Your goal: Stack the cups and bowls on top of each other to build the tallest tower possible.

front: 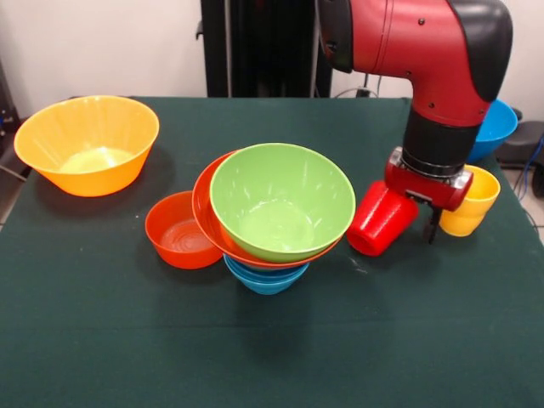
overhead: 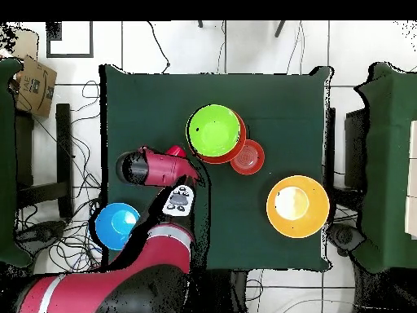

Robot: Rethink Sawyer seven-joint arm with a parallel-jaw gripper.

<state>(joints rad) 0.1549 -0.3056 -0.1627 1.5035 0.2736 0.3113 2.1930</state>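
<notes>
Front view shows two cups and six bowls on the green tabletop (front: 102,340). Taking the green bowl (front: 282,202) as landmark: it sits mouth up and slightly tilted in a wider red-orange bowl (front: 206,212), and that pair rests on a small blue bowl (front: 265,276) beneath, making the tower (front: 268,221), a three-bowl pile near the tabletop's middle. A small red-orange bowl (front: 178,231) stands upright just left of the tower, touching it. A large orange-yellow bowl (front: 87,144) stands well apart to the upper left, mouth up. To the right of the green bowl the red cup (front: 380,219) is tilted, long axis slanting, its mouth pointing up and toward the upper right. The gripper (front: 429,204) is just beside the red cup's mouth; whether it pinches the cup cannot be told. The yellow cup (front: 470,201) stands upright, mouth up, right of the gripper. Another blue bowl (front: 495,129) sits on the tabletop's far right corner, behind the arm.
</notes>
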